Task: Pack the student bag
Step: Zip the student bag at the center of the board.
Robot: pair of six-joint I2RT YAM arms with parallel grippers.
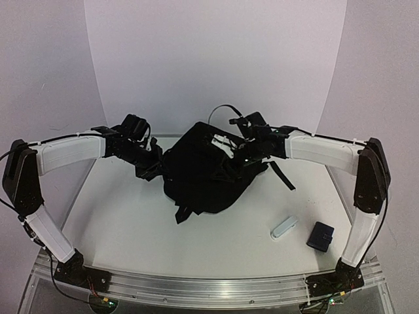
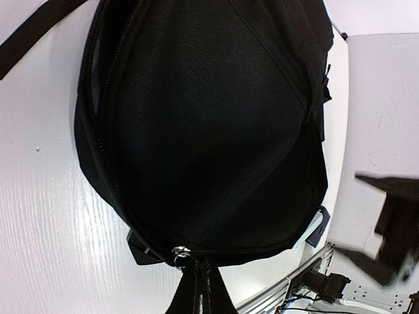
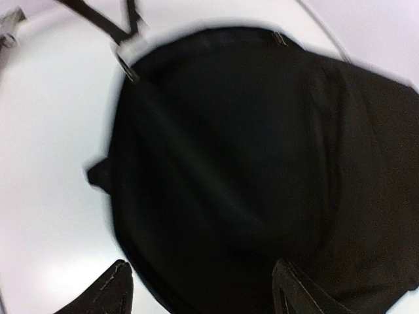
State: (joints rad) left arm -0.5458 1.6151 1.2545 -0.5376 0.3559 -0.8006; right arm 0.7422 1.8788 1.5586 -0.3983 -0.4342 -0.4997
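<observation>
The student bag [image 1: 203, 176], a big soft black backpack, lies in the middle of the white table with its straps trailing out. My left gripper [image 1: 156, 167] is at the bag's left edge. In the left wrist view its fingers [image 2: 200, 291] are pressed together on the bag's seam [image 2: 209, 131], right beside a silver zipper pull [image 2: 178, 254]. My right gripper [image 1: 245, 154] hovers over the bag's upper right part. In the blurred right wrist view its fingertips [image 3: 118, 288] stand wide apart over the black fabric [image 3: 249, 163], holding nothing. Something white [image 1: 222, 144] shows at the bag's top.
A white oblong object [image 1: 285, 227] and a small dark-blue pouch [image 1: 321, 235] lie on the table's front right. A loose black strap [image 1: 283, 175] runs out to the bag's right. The aluminium rail [image 1: 209, 288] runs along the near edge.
</observation>
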